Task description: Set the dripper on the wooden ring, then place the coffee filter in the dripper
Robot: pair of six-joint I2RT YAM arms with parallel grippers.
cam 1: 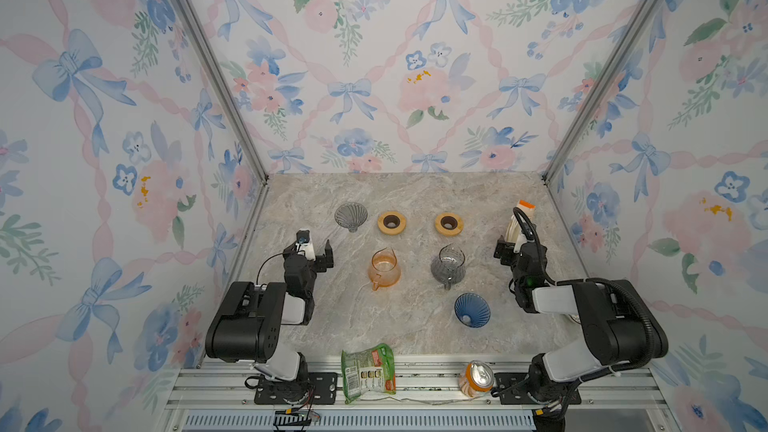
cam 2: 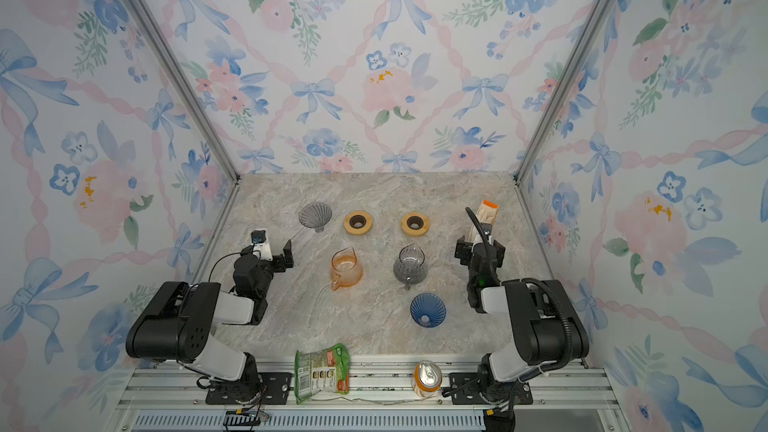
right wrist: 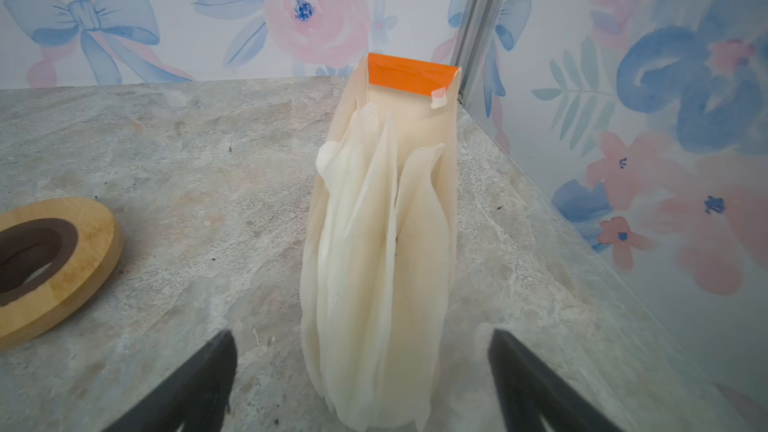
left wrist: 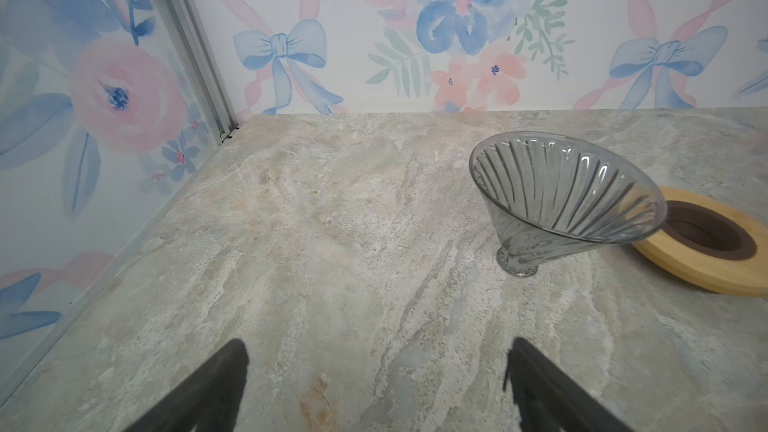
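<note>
Top views: our right gripper (right wrist: 361,333) and left gripper (left wrist: 376,344) gaped empty, coffee filters (right wrist: 382,243) unpicked, grey dripper (cam 1: 351,216) and blue dripper (cam 1: 472,310) bare.

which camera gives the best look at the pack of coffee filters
The right wrist view: the filter pack stands close up, its orange flap and separate paper sheets plain. Both top views show it small, its lower part hidden by the right arm. The left wrist view misses it.
</note>
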